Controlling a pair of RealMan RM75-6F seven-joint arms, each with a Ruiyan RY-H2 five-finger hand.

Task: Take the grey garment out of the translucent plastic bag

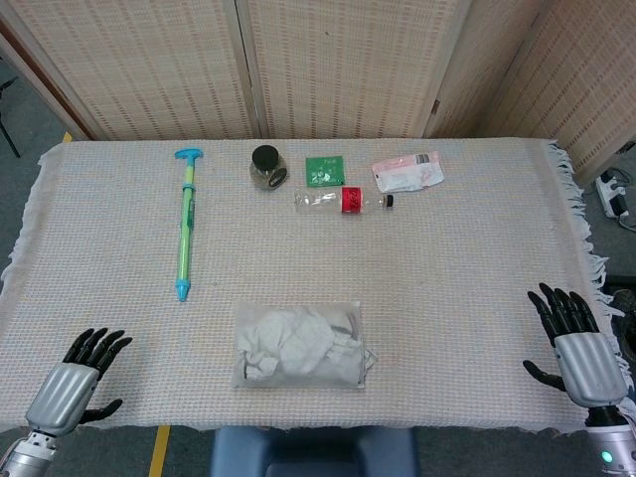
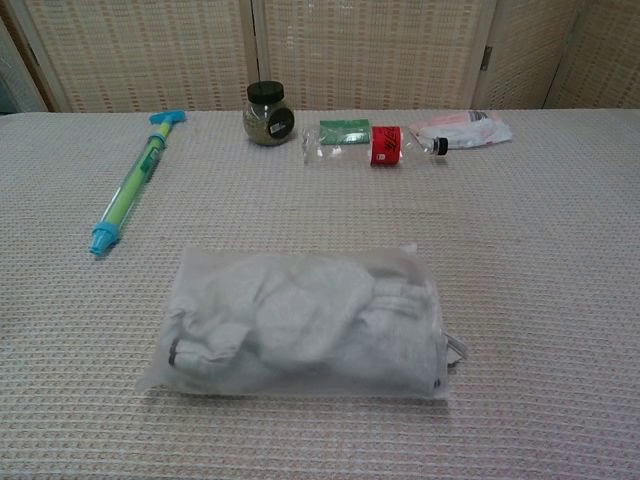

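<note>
Woven-cloth surface (image 1: 447, 298) | translucent plastic bag (image 2: 300, 325) lies near front centre, crumpled grey garment (image 2: 290, 320) inside | left hand (image 1: 75, 383) and right hand (image 1: 581, 348) at front corners, fingers spread, holding nothing

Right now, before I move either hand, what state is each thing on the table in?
translucent plastic bag: lying flat, garment inside.
grey garment: crumpled, in the bag.
left hand: open, holding nothing, at the near table edge.
right hand: open, holding nothing, at the near right edge.
plastic bottle: on its side, cap on.
jar: upright, dark lid on.
water squirter: lying flat.
white packet: lying flat.
</note>
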